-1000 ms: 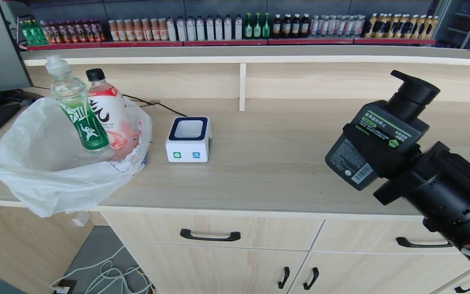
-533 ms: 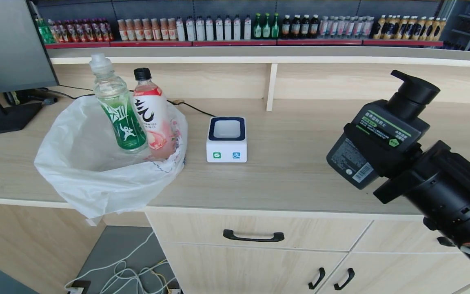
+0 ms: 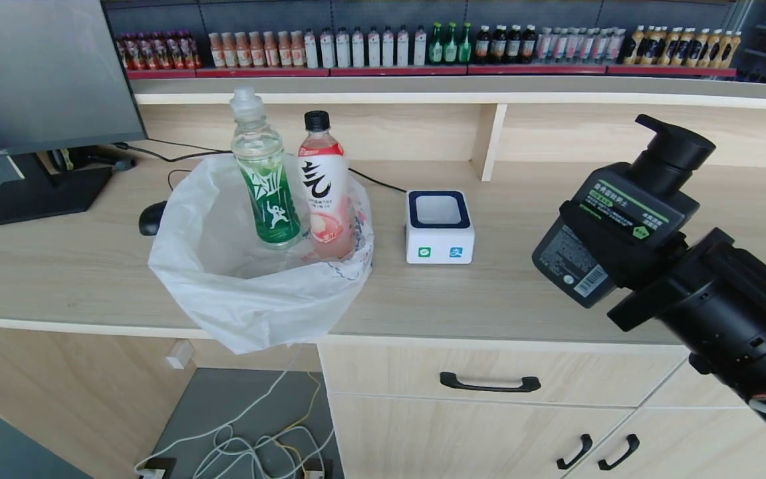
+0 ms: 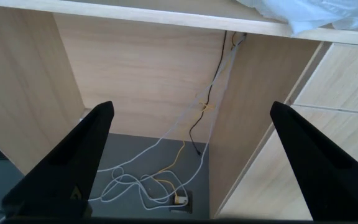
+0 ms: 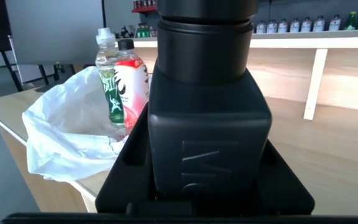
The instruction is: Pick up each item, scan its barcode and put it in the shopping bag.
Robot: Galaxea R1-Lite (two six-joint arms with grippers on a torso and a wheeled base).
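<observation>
Two drinks, a green bottle [image 3: 265, 179] and a pink bottle [image 3: 325, 193], stand in the shopping bag [image 3: 223, 286] just left of the scanner [image 3: 439, 229]. I'd bring the pump bottle [image 3: 629, 199], well right of the scanner, over its window with the barcode [image 3: 590, 282] facing down. The right gripper [image 3: 616, 249] is clamped tight on it; the left gripper [image 4: 191, 115] hangs spread wide and empty, just past the front edge of the scanner's counter [image 3: 522, 299].

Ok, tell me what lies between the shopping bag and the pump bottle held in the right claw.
In the head view, the white scanner box stands between shopping bag and pump bottle; the rest is bare countertop.
</observation>
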